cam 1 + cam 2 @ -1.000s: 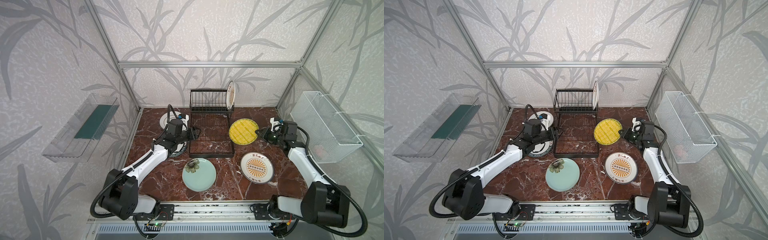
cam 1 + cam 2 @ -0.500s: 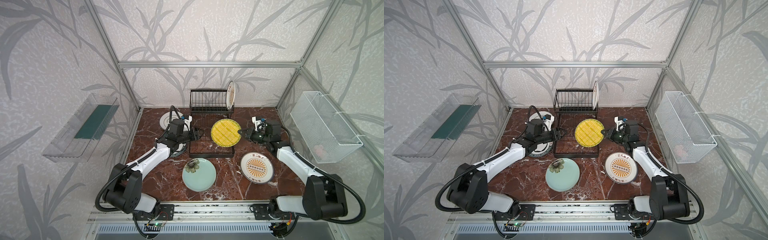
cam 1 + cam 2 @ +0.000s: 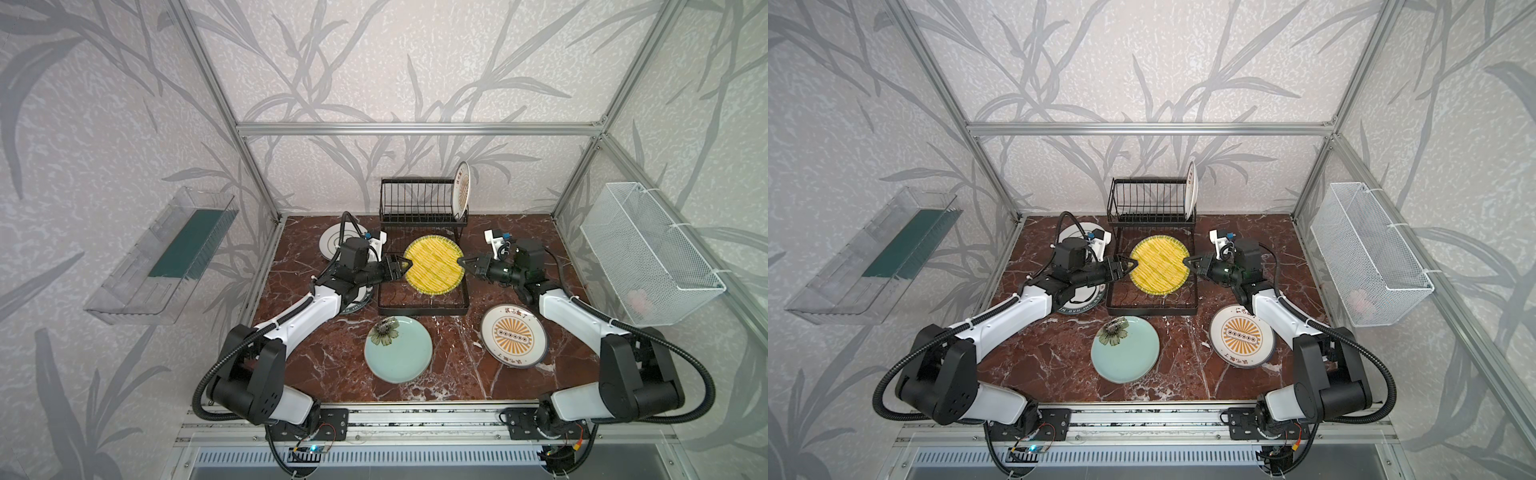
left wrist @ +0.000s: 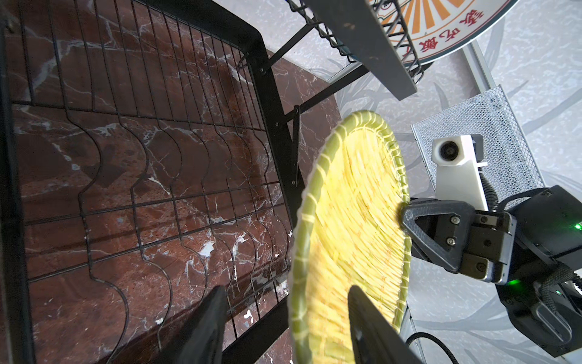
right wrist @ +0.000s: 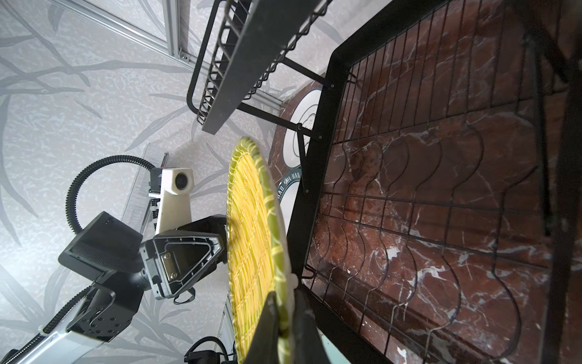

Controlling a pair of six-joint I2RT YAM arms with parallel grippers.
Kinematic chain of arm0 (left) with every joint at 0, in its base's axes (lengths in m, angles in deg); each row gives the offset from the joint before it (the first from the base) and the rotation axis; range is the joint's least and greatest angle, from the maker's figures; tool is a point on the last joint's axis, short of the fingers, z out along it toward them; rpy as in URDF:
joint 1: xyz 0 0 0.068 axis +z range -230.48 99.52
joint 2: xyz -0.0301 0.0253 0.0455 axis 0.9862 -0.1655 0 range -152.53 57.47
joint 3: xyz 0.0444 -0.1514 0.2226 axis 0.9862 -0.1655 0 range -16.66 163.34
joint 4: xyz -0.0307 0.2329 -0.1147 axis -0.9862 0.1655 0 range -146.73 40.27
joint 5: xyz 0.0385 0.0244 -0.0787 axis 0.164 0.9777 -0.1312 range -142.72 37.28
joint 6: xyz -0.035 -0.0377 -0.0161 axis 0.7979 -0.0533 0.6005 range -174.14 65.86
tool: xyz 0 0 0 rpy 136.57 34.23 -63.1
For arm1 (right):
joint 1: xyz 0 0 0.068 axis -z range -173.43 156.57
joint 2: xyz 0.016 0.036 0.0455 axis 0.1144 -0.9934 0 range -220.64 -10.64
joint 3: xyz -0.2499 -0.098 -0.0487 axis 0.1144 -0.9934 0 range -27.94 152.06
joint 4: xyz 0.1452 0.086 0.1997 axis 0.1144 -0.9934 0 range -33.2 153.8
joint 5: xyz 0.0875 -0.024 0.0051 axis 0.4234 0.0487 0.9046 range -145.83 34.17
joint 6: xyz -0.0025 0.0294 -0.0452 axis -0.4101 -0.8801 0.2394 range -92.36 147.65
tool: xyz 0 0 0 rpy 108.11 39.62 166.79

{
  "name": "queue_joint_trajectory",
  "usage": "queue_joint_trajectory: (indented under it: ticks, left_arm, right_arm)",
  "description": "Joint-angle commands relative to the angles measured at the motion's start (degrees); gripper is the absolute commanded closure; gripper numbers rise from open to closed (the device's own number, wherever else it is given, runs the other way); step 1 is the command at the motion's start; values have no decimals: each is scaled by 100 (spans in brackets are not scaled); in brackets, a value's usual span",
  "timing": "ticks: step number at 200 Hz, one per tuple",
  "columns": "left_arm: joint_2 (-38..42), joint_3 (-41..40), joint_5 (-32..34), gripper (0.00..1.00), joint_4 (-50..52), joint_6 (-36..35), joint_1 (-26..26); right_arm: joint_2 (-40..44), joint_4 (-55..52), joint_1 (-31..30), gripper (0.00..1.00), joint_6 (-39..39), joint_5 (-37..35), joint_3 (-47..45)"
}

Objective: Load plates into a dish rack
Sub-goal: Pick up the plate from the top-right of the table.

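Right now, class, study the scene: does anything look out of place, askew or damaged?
Nothing is spilled or broken. One oddity: the yellow plate hangs over the dish rack base, its rim pinched in the shut jaws of the right gripper. The left gripper has open jaws around the opposite rim.

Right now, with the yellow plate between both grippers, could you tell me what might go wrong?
The right gripper pinches only the thin rim of the yellow plate, which may swing or slip. The left gripper is open astride the opposite rim; releasing before it shuts would likely drop the plate onto the wire base of the dish rack.
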Motion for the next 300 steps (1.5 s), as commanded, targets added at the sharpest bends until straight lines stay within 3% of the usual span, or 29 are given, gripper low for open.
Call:
queue_joint_trajectory:
  ticks: [1,104,144,196,300]
  left_arm:
    - [9,-34,-111,41,-146,59,4]
    - [190,-139,-177,59,-209,128,4]
    - [283,-191,-177,71,-200,136,5]
    - [360,-222,-204,72,-235,180,7]
    - [391,-184,-320,90,-347,257,1]
  right_arm:
    - [-1,511,-119,100,-98,241,212]
    - [52,256,-322,100,131,-25,257]
    - [104,240,-344,100,144,-61,236]
    - [192,133,-359,100,203,-101,222]
    - [185,30,-439,95,197,-255,344]
